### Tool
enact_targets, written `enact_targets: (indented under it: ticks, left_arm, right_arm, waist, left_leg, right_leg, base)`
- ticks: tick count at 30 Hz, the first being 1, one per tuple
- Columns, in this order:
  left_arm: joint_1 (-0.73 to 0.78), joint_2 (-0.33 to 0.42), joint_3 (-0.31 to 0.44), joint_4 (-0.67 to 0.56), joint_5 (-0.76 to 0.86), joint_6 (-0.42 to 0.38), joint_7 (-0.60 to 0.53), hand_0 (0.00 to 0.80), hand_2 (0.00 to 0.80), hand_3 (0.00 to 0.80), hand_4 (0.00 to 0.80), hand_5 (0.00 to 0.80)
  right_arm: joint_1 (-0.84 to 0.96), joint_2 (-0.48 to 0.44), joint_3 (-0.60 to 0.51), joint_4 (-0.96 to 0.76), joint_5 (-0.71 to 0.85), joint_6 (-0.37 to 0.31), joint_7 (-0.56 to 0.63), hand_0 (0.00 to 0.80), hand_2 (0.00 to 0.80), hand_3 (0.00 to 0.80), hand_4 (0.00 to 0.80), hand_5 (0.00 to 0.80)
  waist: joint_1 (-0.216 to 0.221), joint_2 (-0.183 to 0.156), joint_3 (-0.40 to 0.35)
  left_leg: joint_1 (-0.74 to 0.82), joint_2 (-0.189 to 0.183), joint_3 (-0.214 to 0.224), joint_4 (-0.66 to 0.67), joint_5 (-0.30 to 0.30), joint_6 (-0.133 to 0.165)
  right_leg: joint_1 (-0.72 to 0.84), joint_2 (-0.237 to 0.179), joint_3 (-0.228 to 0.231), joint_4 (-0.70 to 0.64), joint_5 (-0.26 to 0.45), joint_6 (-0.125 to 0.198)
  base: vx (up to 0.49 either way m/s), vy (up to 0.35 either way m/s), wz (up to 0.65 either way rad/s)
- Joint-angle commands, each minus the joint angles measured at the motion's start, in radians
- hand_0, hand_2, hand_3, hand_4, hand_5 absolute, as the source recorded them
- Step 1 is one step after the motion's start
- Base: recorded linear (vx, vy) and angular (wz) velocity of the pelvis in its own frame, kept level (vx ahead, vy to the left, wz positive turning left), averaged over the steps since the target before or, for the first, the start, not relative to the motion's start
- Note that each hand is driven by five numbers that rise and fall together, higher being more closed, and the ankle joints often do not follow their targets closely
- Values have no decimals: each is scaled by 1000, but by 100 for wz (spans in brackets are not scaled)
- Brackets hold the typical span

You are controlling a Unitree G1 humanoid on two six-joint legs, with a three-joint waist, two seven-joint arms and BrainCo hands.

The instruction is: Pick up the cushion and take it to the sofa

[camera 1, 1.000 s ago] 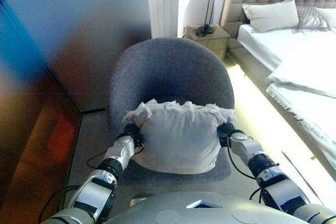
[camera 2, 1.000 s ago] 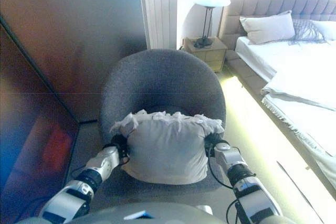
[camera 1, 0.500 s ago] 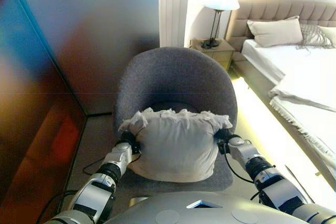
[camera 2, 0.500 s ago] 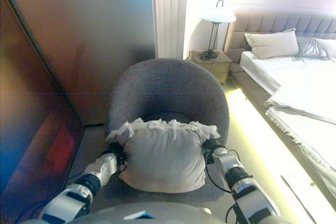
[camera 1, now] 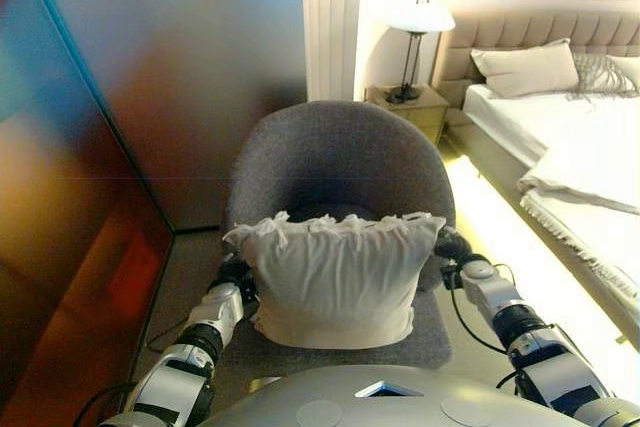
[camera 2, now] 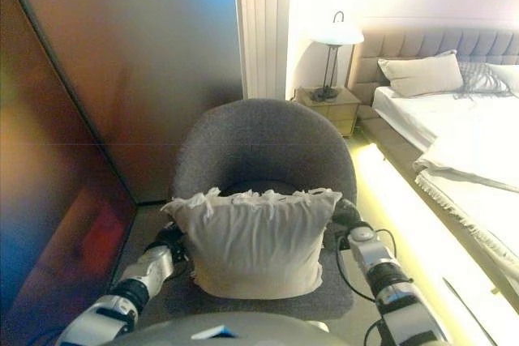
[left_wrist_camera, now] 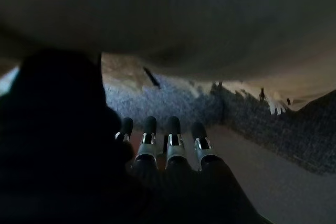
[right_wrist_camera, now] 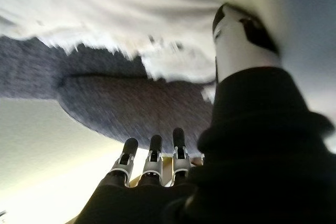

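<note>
A white cushion with a frilled top edge stands upright over the seat of a grey round-backed armchair. My left hand has opened at its left side and my right hand has opened at its right side, letting it go. In the left wrist view my fingers are straight under the cushion. In the right wrist view my fingers are straight and the thumb lies against the cushion. The armchair is the sofa.
A dark glossy wall panel runs along the left. A bed with pillows stands to the right, with a nightstand and a lamp behind the chair. A strip of floor lies between chair and bed.
The cushion now sits squarer and a little higher between my hands, off the chair back. The whole picture has shifted, so the camera has moved.
</note>
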Motion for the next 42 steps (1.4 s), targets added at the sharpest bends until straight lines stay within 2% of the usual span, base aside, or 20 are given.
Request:
enact_targets:
  ticks: [1, 5, 8, 11, 15, 17, 19, 20, 23, 25, 27, 28, 30, 31, 34, 37, 38, 40, 42]
  left_arm:
    - [-23, 1, 24, 7, 12, -90, -48, 0, 0, 0, 0, 0]
    - [11, 17, 78, -70, -5, -130, -20, 0, 0, 0, 0, 0]
    - [52, 29, 138, -143, 27, -130, -8, 0, 0, 0, 0, 0]
    - [81, 48, 192, -157, 56, -149, 20, 0, 0, 0, 0, 0]
    - [125, 93, 288, -185, 57, -214, 82, 0, 0, 0, 0, 0]
    - [196, 108, 371, -190, 63, -226, 118, 0, 0, 0, 0, 0]
    - [272, 121, 448, -188, 57, -195, 137, 0, 0, 0, 0, 0]
    - [319, 121, 480, -204, 63, -160, 107, 0, 0, 0, 0, 0]
    - [473, 124, 517, -268, 114, -40, -12, 0, 0, 0, 0, 0]
    - [557, 108, 530, -269, 119, 47, -67, 0, 0, 0, 0, 0]
    - [588, 91, 512, -249, 127, 85, -43, 0, 0, 0, 0, 0]
    - [599, 79, 495, -223, 129, 107, -32, 0, 0, 0, 0, 0]
    - [607, 62, 462, -196, 144, 212, -90, 0, 0, 0, 0, 0]
    - [600, 40, 416, -164, 184, 243, -144, 0, 0, 0, 0, 0]
    - [566, 20, 280, -135, 270, 323, -309, 0, 0, 0, 0, 0]
    - [494, 31, 163, -153, 218, 347, -382, 0, 0, 0, 0, 0]
    - [474, 37, 134, -173, 197, 356, -390, 0, 0, 0, 0, 0]
    - [419, 56, 26, -225, 123, 330, -457, 0, 0, 0, 0, 0]
    - [382, 70, -41, -280, 64, 297, -521, 0, 0, 0, 0, 0]
  right_arm:
    - [-28, -64, -86, -75, -26, -91, 43, 0, 0, 0, 0, 0]
    - [20, -111, -198, -173, -19, -91, 73, 0, 0, 0, 0, 0]
    - [38, -141, -308, -252, -29, -58, 82, 0, 0, 0, 0, 0]
    - [54, -161, -399, -283, -44, -57, 76, 0, 0, 0, 0, 0]
    - [77, -209, -532, -314, -21, -91, 16, 0, 0, 0, 0, 0]
    - [136, -210, -621, -330, -33, -106, -46, 0, 0, 0, 0, 0]
    - [211, -206, -699, -321, -81, -66, -96, 0, 0, 0, 0, 0]
    - [262, -199, -730, -304, -103, -52, -54, 0, 0, 0, 0, 0]
    - [431, -162, -799, -313, -167, -6, 34, 0, 0, 0, 0, 0]
    - [530, -118, -808, -289, -146, 36, 56, 0, 0, 0, 0, 0]
    - [570, -62, -764, -264, -155, 78, 35, 0, 0, 0, 0, 0]
    - [582, -21, -701, -229, -116, 67, -4, 0, 0, 0, 0, 0]
    - [586, 45, -609, -208, -122, 85, -1, 0, 0, 0, 0, 0]
    - [587, 78, -530, -188, -143, 78, 11, 0, 0, 0, 0, 0]
    - [581, 131, -355, -178, -220, 84, 218, 0, 0, 0, 0, 0]
    - [525, 138, -198, -198, -206, 39, 349, 0, 0, 0, 0, 0]
    - [509, 134, -158, -223, -172, 44, 350, 0, 0, 0, 0, 0]
    - [461, 123, -24, -286, -103, 6, 389, 0, 0, 0, 0, 0]
    - [434, 111, 39, -307, -59, -36, 389, 0, 0, 0, 0, 0]
  waist:
    - [13, 10, -26]
    - [10, 19, 6]
    - [13, 28, 33]
    - [13, 36, 45]
    - [18, 41, 52]
    - [24, 43, 54]
    - [28, 40, 56]
    - [29, 36, 59]
    - [35, 23, 74]
    - [39, 13, 82]
    - [38, 4, 84]
    - [39, 0, 86]
    - [39, -10, 88]
    - [38, -15, 89]
    - [32, -20, 93]
    - [33, -18, 96]
    - [34, -20, 97]
    - [38, -20, 95]
    - [38, -19, 93]
  left_leg:
    - [4, 49, 3, 16, -4, -60]
    - [5, 48, -2, 14, -3, -60]
    - [9, 47, -15, 11, -2, -56]
    - [13, 43, -22, 9, 0, -56]
    - [11, 38, -17, 9, -8, -61]
    - [6, 39, -14, 9, -10, -64]
    - [-1, 40, -13, 9, -14, -67]
    - [-6, 42, -10, 9, -17, -69]
    - [-16, 42, -5, 9, -18, -64]
    - [-19, 42, 0, 9, -16, -59]
    - [-21, 38, 4, 9, -17, -53]
    - [-25, 37, 4, 9, -18, -51]
    - [-36, 32, 2, 9, -22, -43]
    - [-40, 32, 5, 9, -29, -40]
    - [-59, 28, 11, 9, -31, -30]
    - [-65, 26, 6, 9, -45, -23]
    - [-76, 22, 4, 9, -35, -19]
    - [-81, 21, 4, 9, -48, -18]
    - [-90, 20, 8, 9, -49, -18]
  right_leg:
    - [-147, -72, -25, 10, 167, 80]
    - [-148, -75, -32, 12, 164, 80]
    - [-144, -75, -34, 15, 160, 75]
    - [-139, -77, -36, 13, 162, 75]
    - [-134, -82, -47, 7, 153, 78]
    - [-136, -86, -53, 6, 149, 80]
    - [-140, -88, -58, 5, 142, 84]
    - [-144, -88, -59, 5, 138, 84]
    - [-151, -79, -63, 3, 135, 79]
    - [-152, -74, -60, 2, 137, 78]
    - [-152, -68, -59, 1, 138, 74]
    - [-155, -66, -59, 1, 137, 73]
    - [-165, -64, -59, 1, 135, 70]
    - [-169, -62, -57, 1, 133, 70]
    - [-190, -57, -51, 1, 138, 66]
    - [-196, -52, -46, 1, 130, 66]
    - [-206, -54, -49, 1, 139, 65]
    - [-212, -53, -50, 2, 129, 64]
    - [-221, -54, -53, 2, 129, 66]
  base:
    - [-26, 38, 0]
    - [-48, 37, 4]
    - [-27, 41, 2]
    - [7, 45, 3]
    - [-55, 34, 3]
    - [-122, 0, 1]
    - [-161, -27, 1]
    - [-195, -44, 1]
    - [-205, -74, 6]
    - [-192, -86, 8]
    - [-203, -79, 4]
    - [-237, -76, 1]
    - [-289, -83, 4]
    - [-321, -74, 6]
    - [-308, -38, 3]
    - [-220, -19, 6]
    - [-232, -22, 5]
    - [-221, -14, 2]
    - [-217, 3, 1]
